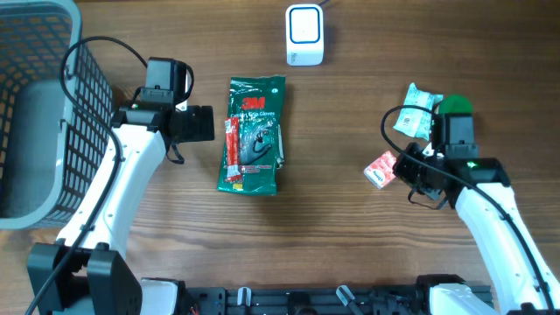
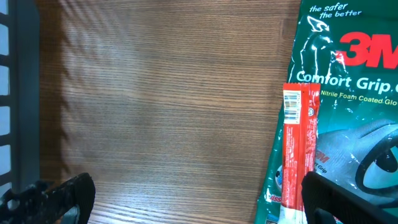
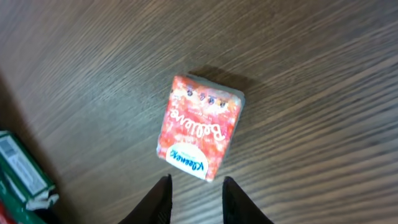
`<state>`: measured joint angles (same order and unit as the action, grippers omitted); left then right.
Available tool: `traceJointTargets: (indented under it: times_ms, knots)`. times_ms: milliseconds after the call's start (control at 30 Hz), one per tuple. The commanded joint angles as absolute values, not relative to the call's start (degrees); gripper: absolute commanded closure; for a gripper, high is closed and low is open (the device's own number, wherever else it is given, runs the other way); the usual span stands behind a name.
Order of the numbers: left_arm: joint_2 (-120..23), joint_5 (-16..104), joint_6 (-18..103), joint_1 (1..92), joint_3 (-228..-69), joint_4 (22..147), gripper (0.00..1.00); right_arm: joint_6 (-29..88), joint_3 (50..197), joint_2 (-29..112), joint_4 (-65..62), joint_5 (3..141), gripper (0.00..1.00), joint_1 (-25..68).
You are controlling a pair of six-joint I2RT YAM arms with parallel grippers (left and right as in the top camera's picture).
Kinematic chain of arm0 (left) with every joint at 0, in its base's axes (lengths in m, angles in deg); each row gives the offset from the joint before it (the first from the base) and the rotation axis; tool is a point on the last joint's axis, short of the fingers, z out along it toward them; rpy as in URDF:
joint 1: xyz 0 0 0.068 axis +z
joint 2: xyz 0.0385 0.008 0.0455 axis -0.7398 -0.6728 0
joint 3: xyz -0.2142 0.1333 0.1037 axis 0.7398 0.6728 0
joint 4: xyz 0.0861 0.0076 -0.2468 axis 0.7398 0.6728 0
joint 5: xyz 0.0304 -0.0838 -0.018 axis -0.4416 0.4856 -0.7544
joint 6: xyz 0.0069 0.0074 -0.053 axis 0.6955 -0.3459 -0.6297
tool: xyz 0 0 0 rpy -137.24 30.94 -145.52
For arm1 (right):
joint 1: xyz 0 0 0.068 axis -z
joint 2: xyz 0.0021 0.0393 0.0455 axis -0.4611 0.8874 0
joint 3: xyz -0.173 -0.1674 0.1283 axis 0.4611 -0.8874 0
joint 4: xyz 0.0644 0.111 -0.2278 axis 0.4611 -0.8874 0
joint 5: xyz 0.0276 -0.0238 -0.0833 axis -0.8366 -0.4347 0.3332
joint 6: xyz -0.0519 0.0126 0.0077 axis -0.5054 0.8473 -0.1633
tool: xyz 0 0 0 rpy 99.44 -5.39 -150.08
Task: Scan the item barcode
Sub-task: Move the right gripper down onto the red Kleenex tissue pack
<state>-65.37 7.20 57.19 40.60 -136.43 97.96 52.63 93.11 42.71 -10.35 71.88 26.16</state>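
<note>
The red tissue pack point(image 3: 202, 127) lies flat just ahead of my right gripper point(image 3: 196, 200), whose fingers stand narrowly apart on nothing. I judge it neither lifted nor scanned yet. The scanner point(image 1: 304, 35) sits well beyond it, off to one side, path clear. My left gripper point(image 1: 203, 124) gapes wide beside the glove pack point(image 1: 254, 131).

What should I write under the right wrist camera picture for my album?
The right gripper, holding nothing, points at a small red tissue pack lying on the wooden table.
</note>
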Motion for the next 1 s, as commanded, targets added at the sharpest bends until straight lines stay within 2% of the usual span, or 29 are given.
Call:
traceJointTargets:
  times_ms: [0, 200, 633, 800, 967]
  knots:
    - [-65.1, 6.9, 57.6, 40.8, -136.1, 98.0, 0.0, 54.9, 90.1, 43.6, -7.6, 71.5, 0.73, 26.3]
    - [-65.1, 6.9, 57.6, 40.8, -136.1, 98.0, 0.0, 55.3, 87.0, 46.0, -1.7, 71.9, 0.75, 26.3]
    - [-65.1, 6.9, 57.6, 40.8, -136.1, 98.0, 0.0, 55.3, 87.0, 57.5, 2.2, 71.9, 0.79, 26.3]
    - [-65.1, 6.9, 57.6, 40.8, -136.1, 98.0, 0.0, 55.2, 87.4, 58.4, 3.6, 69.5, 0.84, 26.3]
    - [-65.1, 6.9, 57.6, 40.8, -136.1, 98.0, 0.0, 54.8, 89.1, 55.5, 3.6, 66.2, 0.75, 26.3]
